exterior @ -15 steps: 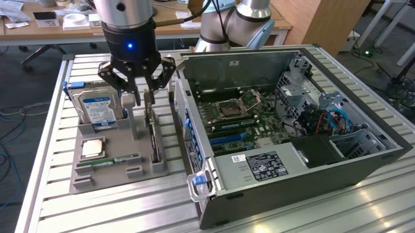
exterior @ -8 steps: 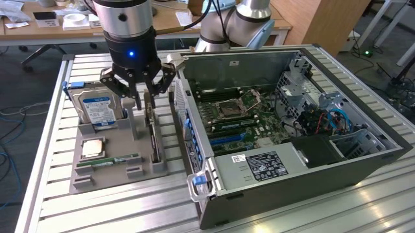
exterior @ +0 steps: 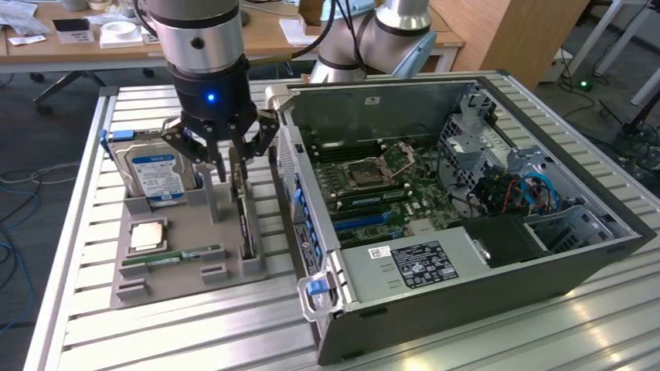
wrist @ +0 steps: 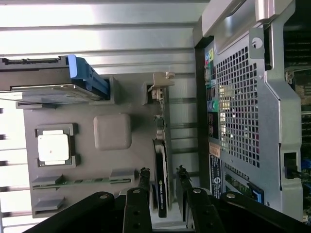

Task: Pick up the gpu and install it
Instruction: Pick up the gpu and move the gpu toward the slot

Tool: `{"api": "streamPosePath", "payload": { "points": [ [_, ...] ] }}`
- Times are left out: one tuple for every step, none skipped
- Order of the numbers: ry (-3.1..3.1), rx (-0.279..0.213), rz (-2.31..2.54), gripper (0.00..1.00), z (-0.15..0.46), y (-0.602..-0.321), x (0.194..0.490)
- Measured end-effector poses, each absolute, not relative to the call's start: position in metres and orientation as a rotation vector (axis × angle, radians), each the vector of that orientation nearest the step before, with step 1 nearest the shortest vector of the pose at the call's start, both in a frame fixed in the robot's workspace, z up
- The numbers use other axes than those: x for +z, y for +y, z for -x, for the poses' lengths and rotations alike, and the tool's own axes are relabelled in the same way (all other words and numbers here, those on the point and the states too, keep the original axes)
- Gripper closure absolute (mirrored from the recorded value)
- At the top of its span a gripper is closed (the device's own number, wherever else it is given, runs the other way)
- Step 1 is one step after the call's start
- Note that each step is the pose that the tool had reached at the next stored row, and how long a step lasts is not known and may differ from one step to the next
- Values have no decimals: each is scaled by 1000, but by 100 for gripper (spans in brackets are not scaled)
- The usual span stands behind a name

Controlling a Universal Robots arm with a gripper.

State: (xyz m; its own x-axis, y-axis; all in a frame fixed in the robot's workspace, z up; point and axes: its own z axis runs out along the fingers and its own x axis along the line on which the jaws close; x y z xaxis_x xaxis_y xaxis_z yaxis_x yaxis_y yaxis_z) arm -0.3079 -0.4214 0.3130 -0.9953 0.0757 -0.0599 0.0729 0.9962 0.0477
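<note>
The claw [wrist: 163,171] is hovering spread, straddling the graphics card [wrist: 161,189]. The card is standing edgewise in a grey tray [wrist: 97,165].

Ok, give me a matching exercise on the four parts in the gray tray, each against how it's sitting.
1 hard drive
2 CPU
3 RAM stick
4 gpu

A lying flat in a square recess
B on edge, straddled by the hand
C upright, blue-and-white label showing
D thin and green, set between two small supports

Pairs: 1-C, 2-A, 3-D, 4-B
</note>
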Motion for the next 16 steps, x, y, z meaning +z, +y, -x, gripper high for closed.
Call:
{"api": "streamPosePath", "payload": {
  "points": [
    [3077, 70, -115, 64, 308, -421, 311],
    [3077, 70, -115, 64, 308, -421, 310],
    [3077, 70, -115, 64, 308, -421, 308],
    [3077, 70, -115, 64, 308, -421, 307],
    [3077, 70, -115, 64, 308, -421, 305],
    [3077, 70, -115, 64, 308, -421, 304],
    [3077, 70, -115, 64, 308, -421, 302],
    [3077, 70, -115, 64, 308, -421, 301],
    [3077, 70, -115, 64, 308, -421, 299],
    [3077, 70, -115, 64, 308, -421, 298],
    [3077, 70, -115, 64, 308, -421, 296],
    [3077, 70, -115, 64, 308, -421, 295],
    [3077, 70, -115, 64, 308, -421, 293],
    [3077, 70, -115, 64, 308, -421, 292],
    [3077, 70, -115, 64, 308, -421, 291],
    [3077, 70, -115, 64, 308, -421, 289]
  ]
}}
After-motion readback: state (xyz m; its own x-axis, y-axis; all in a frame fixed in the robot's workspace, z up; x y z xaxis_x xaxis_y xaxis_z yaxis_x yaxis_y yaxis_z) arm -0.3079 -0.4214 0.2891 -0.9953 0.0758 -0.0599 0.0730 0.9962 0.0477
